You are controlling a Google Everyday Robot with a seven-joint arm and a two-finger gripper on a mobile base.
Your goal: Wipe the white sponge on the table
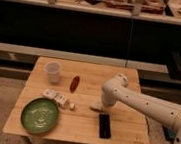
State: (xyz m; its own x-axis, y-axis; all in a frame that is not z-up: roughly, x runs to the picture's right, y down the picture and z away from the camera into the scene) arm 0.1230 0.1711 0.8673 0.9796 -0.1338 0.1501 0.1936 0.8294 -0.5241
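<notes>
The light wooden table [89,71] fills the middle of the camera view. My gripper [100,104] points down at the tabletop right of centre, at the end of the white arm that reaches in from the right. A small off-white block, the white sponge [95,108], is held in the gripper's tip. The gripper hides part of the sponge.
A black phone [104,125] lies just in front of the gripper. A green plate [40,115] sits at the front left, with a cluster of white packets [57,98] behind it. A white cup [52,72] and a reddish-brown oblong object [75,83] stand further back. A dark bench runs behind the table.
</notes>
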